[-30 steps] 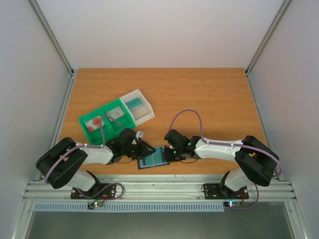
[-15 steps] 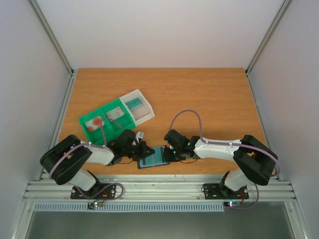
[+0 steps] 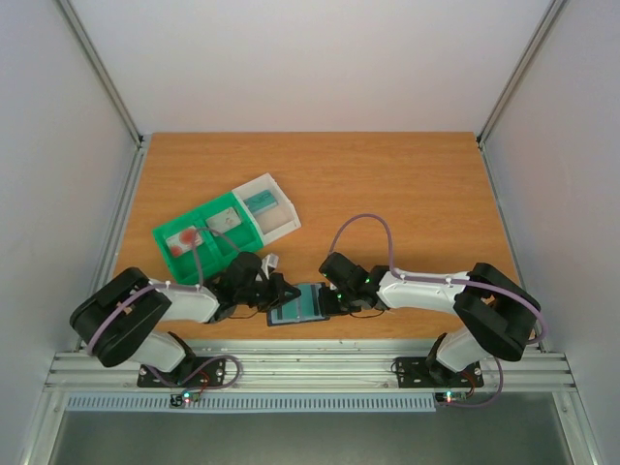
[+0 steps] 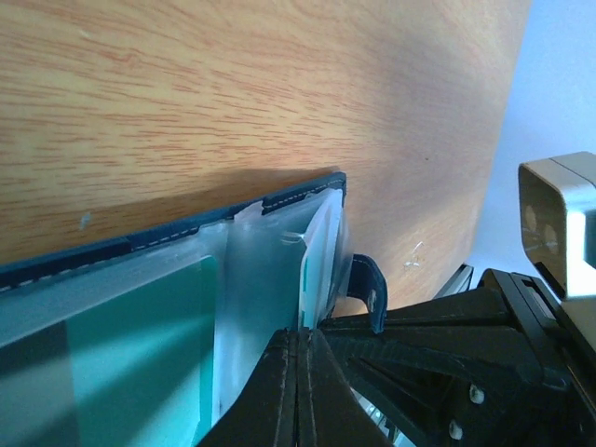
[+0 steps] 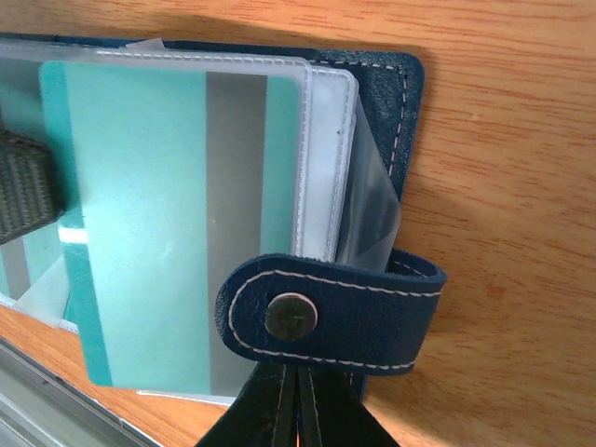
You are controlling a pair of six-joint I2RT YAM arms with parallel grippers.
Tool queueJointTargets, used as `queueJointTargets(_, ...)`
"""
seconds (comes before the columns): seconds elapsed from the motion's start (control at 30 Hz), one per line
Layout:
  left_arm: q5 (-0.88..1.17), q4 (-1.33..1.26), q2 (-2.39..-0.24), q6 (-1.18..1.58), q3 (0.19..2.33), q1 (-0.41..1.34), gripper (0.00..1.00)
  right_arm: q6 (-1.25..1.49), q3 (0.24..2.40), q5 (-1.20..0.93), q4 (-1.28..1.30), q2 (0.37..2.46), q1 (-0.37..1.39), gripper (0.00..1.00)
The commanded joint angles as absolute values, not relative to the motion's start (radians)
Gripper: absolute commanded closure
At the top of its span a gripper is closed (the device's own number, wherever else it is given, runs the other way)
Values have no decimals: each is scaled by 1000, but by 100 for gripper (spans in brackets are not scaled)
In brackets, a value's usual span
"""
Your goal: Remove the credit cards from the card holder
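Observation:
The card holder point(image 3: 295, 306) lies open at the table's near middle, between both grippers. Its navy cover point(image 5: 382, 93) holds clear sleeves and a teal credit card point(image 5: 140, 186) with a grey stripe; that card lies within the wallet's edges. My left gripper point(image 3: 276, 294) is at the wallet's left side. Its fingers point(image 4: 300, 333) are shut at the sleeve edges, where the thin edge of a teal card point(image 4: 307, 270) runs into their seam. My right gripper point(image 3: 327, 298) is shut at the wallet's right edge, its tips point(image 5: 298, 372) hidden under the tab clasp point(image 5: 335, 312).
A green compartment tray point(image 3: 208, 237) with an attached white bin point(image 3: 266, 205) stands behind the left arm, a teal card lying in the bin. The table's front rail runs just below the wallet.
Only the left arm's elbow has shifted a little; both grippers and the wallet stay where they were.

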State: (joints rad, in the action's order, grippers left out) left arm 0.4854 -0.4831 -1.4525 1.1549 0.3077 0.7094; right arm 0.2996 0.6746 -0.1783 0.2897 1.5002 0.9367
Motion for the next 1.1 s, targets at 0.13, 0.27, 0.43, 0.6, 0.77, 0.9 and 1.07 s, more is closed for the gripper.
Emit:
queueJointTargets(0.13,451,-394,-1358,1104,296,716,100,312,656,-150,304,1505,937,99)
queueJointTargets(0.27,437,-345,-1325,1094,294,715,100,309,656,-156,299,1505,937,99)
queueJointTargets(0.43,436,-308,-1312,1084,301,715,100,313,654,-155,298,1504,937,99)
queueJointTargets(0.6,442,-302,-1323,1077,309,716,100,310,668,-182,308,1465,937,98)
queueJointTargets(0.77,461,-296,-1356,1069,332,716,100,302,699,-227,312,1420,937,95)
queueJointTargets(0.9,473,-285,-1368,1061,354,716,99,299,722,-236,313,1421,937,92)
queueJointTargets(1.07,476,-272,-1373,1057,367,716,100,286,744,-230,299,1478,937,91)
